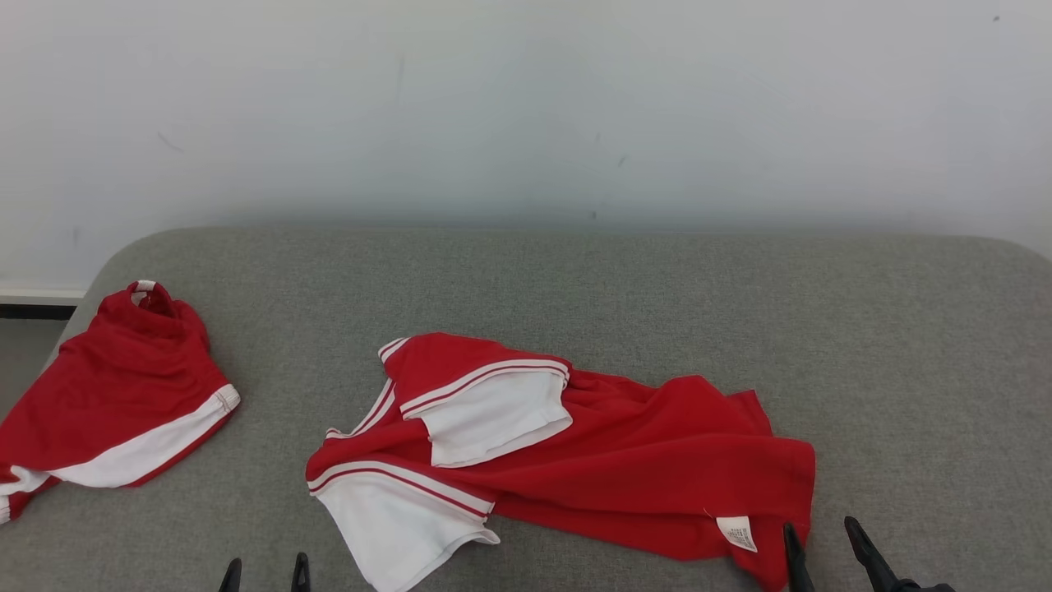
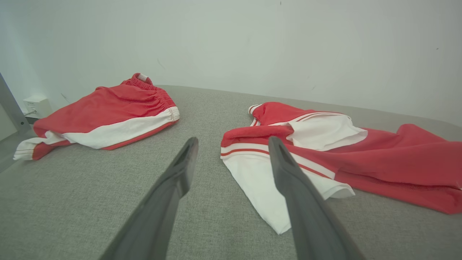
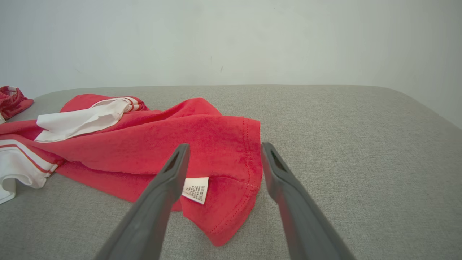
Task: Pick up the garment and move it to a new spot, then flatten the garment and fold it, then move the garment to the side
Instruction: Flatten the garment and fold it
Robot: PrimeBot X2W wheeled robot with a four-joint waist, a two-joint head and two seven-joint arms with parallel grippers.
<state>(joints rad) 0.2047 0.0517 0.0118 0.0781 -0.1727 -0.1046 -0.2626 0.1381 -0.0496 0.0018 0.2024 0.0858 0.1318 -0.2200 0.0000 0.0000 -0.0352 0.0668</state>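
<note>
Lying crumpled just ahead of right gripper [image 1: 819,526] and stretching across toward left gripper [image 1: 267,563]: red-and-white garment [image 1: 641,460], with white care label [image 1: 737,533] just beside the right gripper's left finger. Sitting well off to the left gripper's left, apart: red shorts [image 1: 115,395]. Spreading under everything: grey cushion [image 1: 575,279]. Farther back: white wall [image 1: 526,99]. Holding both sets of jaws spread wide, gripping nothing. Touching the hem or not: not touching. Getting cut off at frame edge: shorts' near end.
</note>
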